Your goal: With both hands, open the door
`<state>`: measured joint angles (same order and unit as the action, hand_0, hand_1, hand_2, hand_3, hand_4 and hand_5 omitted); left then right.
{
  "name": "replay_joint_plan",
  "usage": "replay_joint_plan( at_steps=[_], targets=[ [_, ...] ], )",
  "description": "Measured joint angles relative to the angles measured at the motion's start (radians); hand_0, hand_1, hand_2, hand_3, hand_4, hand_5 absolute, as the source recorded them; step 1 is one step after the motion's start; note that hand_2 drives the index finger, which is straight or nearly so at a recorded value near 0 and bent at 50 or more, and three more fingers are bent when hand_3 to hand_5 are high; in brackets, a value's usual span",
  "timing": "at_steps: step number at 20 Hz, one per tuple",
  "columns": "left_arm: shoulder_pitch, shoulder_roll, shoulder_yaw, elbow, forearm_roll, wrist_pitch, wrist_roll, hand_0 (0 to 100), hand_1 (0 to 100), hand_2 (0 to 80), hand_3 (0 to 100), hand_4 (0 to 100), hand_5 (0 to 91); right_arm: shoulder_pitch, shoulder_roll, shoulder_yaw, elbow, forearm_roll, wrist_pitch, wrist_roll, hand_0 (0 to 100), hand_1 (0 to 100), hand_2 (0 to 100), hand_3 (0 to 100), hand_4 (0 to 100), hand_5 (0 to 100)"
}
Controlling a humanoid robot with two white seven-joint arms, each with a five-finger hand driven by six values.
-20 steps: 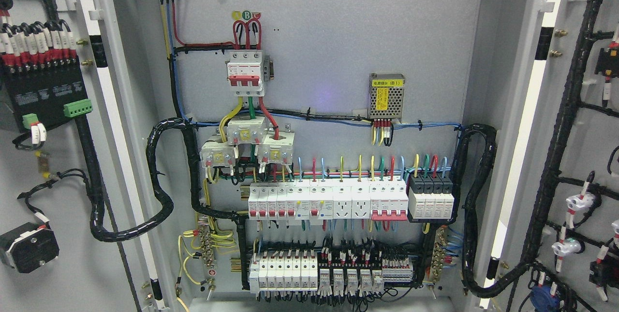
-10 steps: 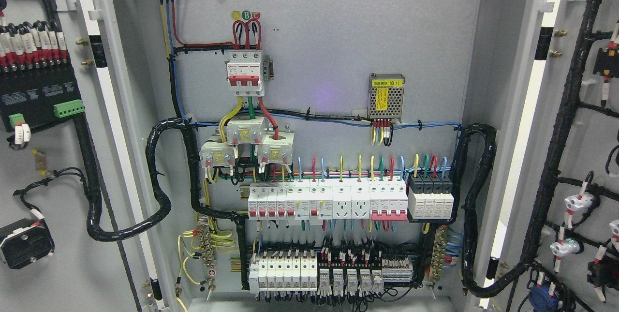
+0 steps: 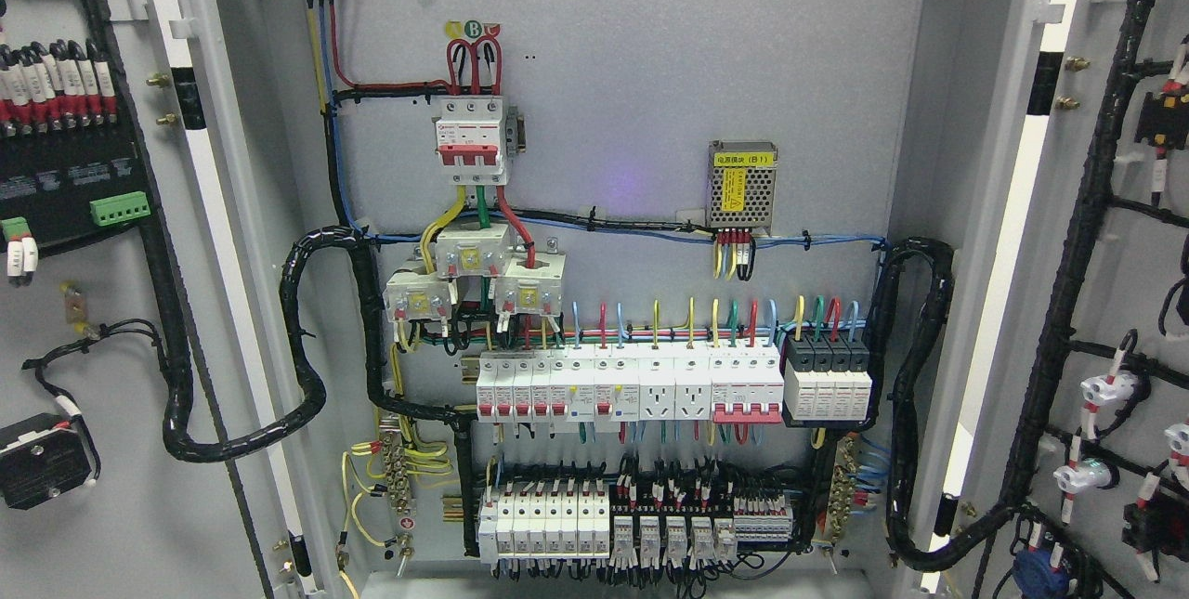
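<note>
Left door (image 3: 84, 320) swung wider than a second ago; right door (image 3: 1115, 302) barely moved; cabinet (image 3: 632, 70) exposed. Hands unseen, fingers cannot be told.

Red-handled breaker (image 3: 472, 139) up top, mesh power supply (image 3: 742, 185) to rt, breaker row (image 3: 632, 385) below.

One head camera faces straight into the open cabinet (image 3: 632, 42) from close range.
</note>
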<state>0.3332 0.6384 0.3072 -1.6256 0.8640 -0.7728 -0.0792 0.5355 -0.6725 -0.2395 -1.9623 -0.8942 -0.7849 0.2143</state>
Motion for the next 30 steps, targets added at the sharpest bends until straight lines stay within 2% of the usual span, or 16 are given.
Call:
replay_joint_plan(
  at_steps=[12,18,24,30],
  targets=[
    [-0.094,0.004,-0.023,0.141,-0.012,0.000,-0.007,0,0,0.0,0,3,0.0,0.015,-0.023,0.023,-0.048,0.002,0.000,0.000,0,0,0,0,0,0],
    [-0.143,0.004,-0.050,0.212,-0.018,0.000,-0.007,0,0,0.0,0,3,0.0,0.011,-0.039,0.056,-0.067,0.007,0.000,0.001,0,0,0,0,0,0],
    [-0.183,0.003,-0.074,0.271,-0.021,0.000,-0.008,0,0,0.0,0,3,0.0,0.004,-0.045,0.145,-0.060,0.074,0.000,0.003,0,0,0,0,0,0],
    [-0.203,0.003,-0.090,0.308,-0.023,0.000,-0.008,0,0,0.0,0,3,0.0,0.003,-0.029,0.253,-0.029,0.154,0.000,0.002,0,0,0,0,0,0]
  ],
)
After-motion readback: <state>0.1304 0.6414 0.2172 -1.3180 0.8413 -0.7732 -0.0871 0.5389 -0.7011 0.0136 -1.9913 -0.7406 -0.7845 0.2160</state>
